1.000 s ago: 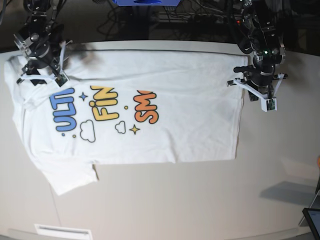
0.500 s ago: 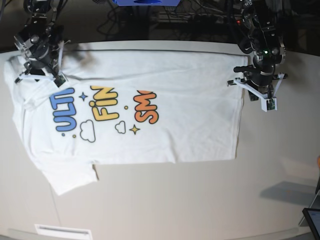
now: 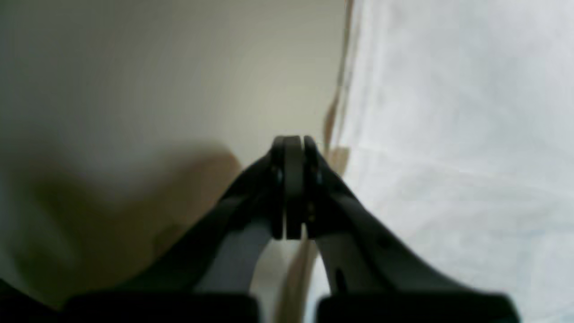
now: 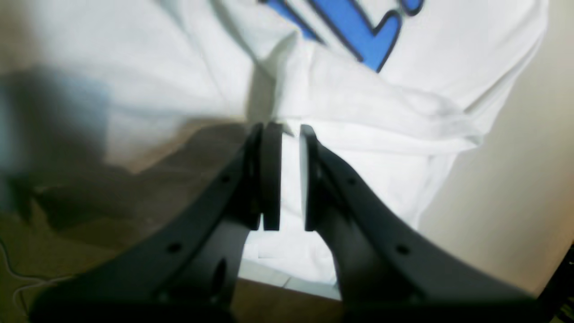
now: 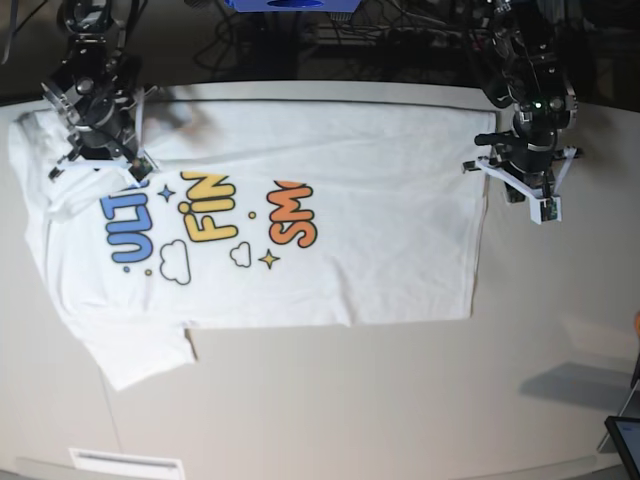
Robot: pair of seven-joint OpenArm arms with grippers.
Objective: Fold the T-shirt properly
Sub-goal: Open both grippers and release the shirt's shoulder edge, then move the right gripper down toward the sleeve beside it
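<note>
The white T-shirt [image 5: 380, 250] lies spread on the table [image 5: 400, 400], neck end to the left, with the blue, yellow and orange print facing up. My right gripper [image 5: 100, 162] is at the far left corner, on the shoulder above the blue letters. In the right wrist view its jaws [image 4: 287, 130] stand almost together, pinching a raised ridge of the T-shirt [image 4: 381, 134]. My left gripper [image 5: 500, 168] is at the far right hem. It [image 3: 291, 141] is shut, tips just off the edge of the T-shirt [image 3: 448, 134]; whether cloth is pinched does not show.
Cables and dark equipment run behind the table's far edge. A dark tablet-like object [image 5: 625, 440] sits at the lower right corner. A white strip [image 5: 125, 463] lies near the front left edge. The near sleeve [image 5: 140, 355] sticks out at the lower left.
The right gripper's jaws have narrowed onto the shoulder cloth and the arm has shifted a little to the right, bunching the fabric. The left arm has edged slightly right and stays shut.
</note>
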